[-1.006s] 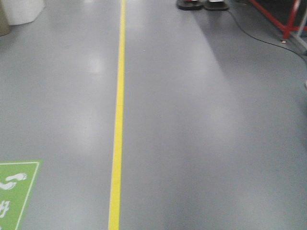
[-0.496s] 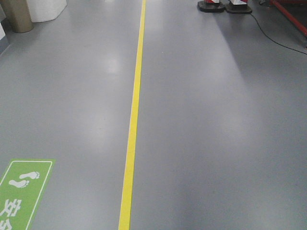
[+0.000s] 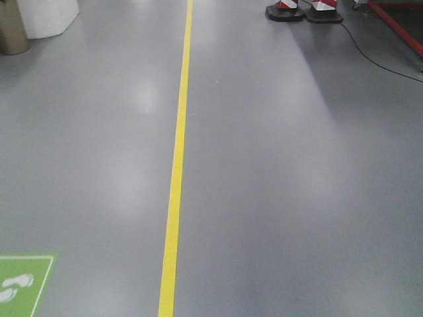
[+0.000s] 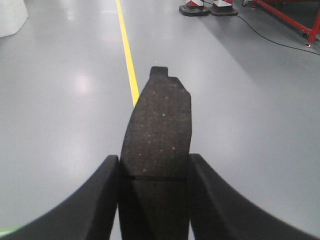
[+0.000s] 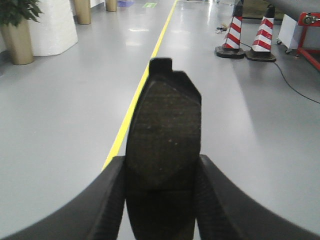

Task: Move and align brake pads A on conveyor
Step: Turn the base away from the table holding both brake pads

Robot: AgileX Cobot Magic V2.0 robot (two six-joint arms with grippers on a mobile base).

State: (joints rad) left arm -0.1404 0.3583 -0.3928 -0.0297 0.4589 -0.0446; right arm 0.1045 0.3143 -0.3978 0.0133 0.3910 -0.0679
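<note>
In the left wrist view a dark grey brake pad (image 4: 159,125) with a thin groove across it stands lengthwise between the black fingers (image 4: 97,197), and my left gripper (image 4: 154,172) is shut on it. The right wrist view shows much the same: my right gripper (image 5: 161,172) is shut on a second brake pad (image 5: 163,130) that points away over the floor. Both pads hang above the smooth grey floor. The conveyor is out of view. Neither gripper shows in the front view.
A yellow line (image 3: 177,158) runs along the grey floor. Two red-and-white cones (image 5: 248,35) stand at the far right beside a red frame (image 4: 287,20) and a black cable (image 3: 377,56). A white block (image 5: 52,27) and tan planters (image 5: 17,42) stand far left. A green footprint sign (image 3: 20,287) lies near left.
The front view has shifted: the green floor sign has slid down and left, and the yellow line stands slightly further left. The base is moving over the floor.
</note>
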